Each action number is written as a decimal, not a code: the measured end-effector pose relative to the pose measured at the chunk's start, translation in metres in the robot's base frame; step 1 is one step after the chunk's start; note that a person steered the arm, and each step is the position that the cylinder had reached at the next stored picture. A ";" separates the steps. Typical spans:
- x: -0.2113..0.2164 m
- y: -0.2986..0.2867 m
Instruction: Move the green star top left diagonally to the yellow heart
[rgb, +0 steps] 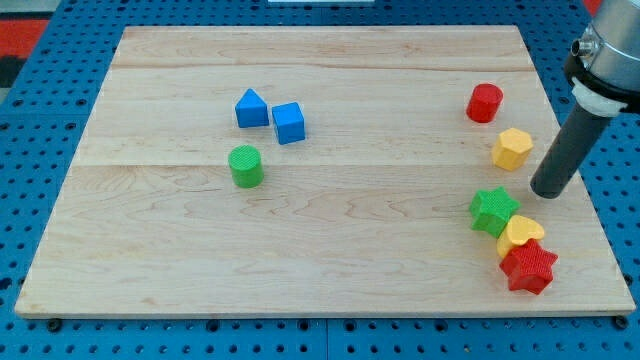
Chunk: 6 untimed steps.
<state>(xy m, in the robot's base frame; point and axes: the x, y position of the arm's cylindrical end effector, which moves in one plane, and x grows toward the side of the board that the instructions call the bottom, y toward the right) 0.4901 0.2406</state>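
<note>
My tip (547, 193), the lower end of the dark rod end effector, has no jaws and rests on the wooden desk (330, 250). The green star block (493, 210) lies just to its lower left, touching the yellow heart block (522, 233). A yellow hexagonal block (512, 148) sits near its upper left.

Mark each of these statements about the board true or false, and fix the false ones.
1. The green star touches the yellow heart. True.
2. My tip rests on the red star. False: it sits to the upper right of the green star, apart from it.
3. The blue triangle lies beside the blue cube. True.
4. The green cylinder is at the view's right. False: it is left of centre.
</note>
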 end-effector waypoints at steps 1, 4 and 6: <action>0.010 -0.019; 0.011 -0.075; 0.014 -0.098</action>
